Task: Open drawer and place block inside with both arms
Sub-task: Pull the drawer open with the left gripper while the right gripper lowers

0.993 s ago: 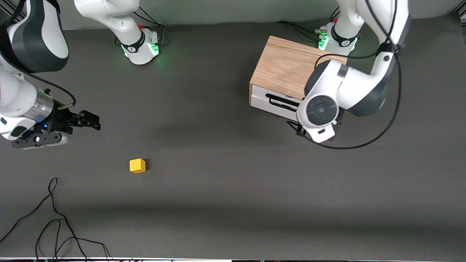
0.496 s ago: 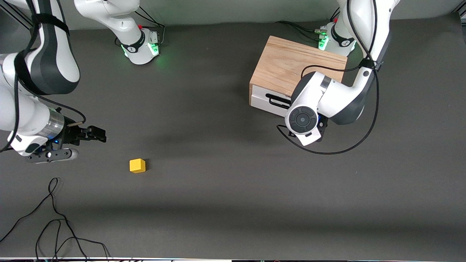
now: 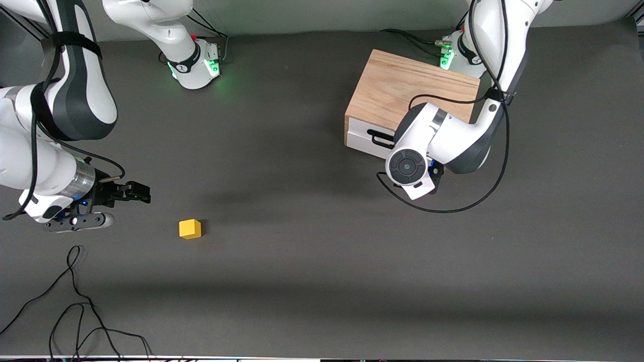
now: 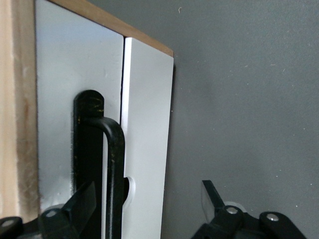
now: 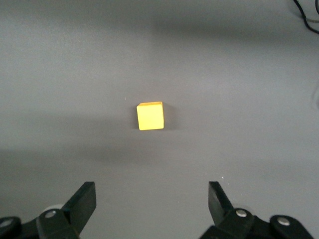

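Lying between open right gripper [image 5: 149, 199] jaws' line, block [image 5: 150, 115] apart

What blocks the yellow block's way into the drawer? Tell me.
The drawer itself: it is shut in its cabinet. Only bare table lies between the block and it. The left gripper, jaws open, is at the handle.

We identify robotics lab. Evidence: two white jointed arms [image 3: 453, 141] bolted at table [image 3: 322, 281] edge, green status lights on bases [image 3: 198, 68], dark mat covering table, loose black cables [image 3: 75, 301], plain grey backdrop.
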{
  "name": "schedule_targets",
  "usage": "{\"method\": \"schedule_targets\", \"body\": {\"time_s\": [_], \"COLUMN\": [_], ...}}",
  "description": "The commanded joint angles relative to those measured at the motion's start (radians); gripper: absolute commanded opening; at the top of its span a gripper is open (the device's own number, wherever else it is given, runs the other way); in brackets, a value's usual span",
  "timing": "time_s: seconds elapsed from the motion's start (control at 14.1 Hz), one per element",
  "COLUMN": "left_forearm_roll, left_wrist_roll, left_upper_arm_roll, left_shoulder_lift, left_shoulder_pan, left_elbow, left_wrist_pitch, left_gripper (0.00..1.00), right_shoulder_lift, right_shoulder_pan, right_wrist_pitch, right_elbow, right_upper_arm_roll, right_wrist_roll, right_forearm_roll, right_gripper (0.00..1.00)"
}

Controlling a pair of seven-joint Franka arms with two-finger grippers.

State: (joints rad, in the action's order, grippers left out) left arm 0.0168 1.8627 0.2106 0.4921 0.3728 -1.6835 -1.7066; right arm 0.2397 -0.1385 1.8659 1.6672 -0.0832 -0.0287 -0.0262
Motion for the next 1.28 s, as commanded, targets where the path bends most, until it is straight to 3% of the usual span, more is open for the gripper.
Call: {"method": "schedule_targets", "body": {"time_s": [0.0,0.07,0.14,0.28,0.64,0.92,1.21], "left_forearm_roll": [0.002,0.003,0.003,0.008,0.008,0.012,0.014], "left_wrist_roll": [0.021,0.021,0.021,0.021,0.018,-0.002,-0.068], "left_upper_arm_roll": [-0.013,-0.013,-0.013,-0.013,-0.013,-0.019,-0.019], "left_shoulder_lift": [-0.003,0.006,0.009,0.013,0.005,0.014,0.019], "left_shoulder_pan": [0.017,0.017,0.018,0.018,0.006,0.001,-0.023], "left_elbow": [-0.016,-0.016,-0.016,-0.009,0.063,0.177,0.214], "left_wrist_pitch": [-0.022,-0.028,-0.033,-0.033,-0.019,-0.011,-0.031], "left_gripper": [0.89,0.82,0.64,0.00,0.00,0.00,0.00], "right_shoulder_lift": [0.030,0.050,0.068,0.117,0.230,0.285,0.322], "right_shoulder_pan": [-0.007,-0.009,-0.012,-0.012,-0.029,-0.030,-0.032], "right_wrist_pitch": [0.047,0.064,0.090,0.150,0.275,0.334,0.369], "right_elbow": [-0.003,-0.003,-0.003,-0.004,-0.010,-0.010,-0.010], "right_upper_arm_roll": [-0.003,-0.003,-0.001,0.002,0.007,0.007,0.008], "right_wrist_roll": [0.003,0.003,0.004,0.004,0.013,0.004,0.004], "right_forearm_roll": [-0.011,-0.012,-0.014,-0.020,-0.021,-0.021,-0.021], "right_gripper": [1.00,1.00,1.00,1.00,1.00,1.00,1.00]}}
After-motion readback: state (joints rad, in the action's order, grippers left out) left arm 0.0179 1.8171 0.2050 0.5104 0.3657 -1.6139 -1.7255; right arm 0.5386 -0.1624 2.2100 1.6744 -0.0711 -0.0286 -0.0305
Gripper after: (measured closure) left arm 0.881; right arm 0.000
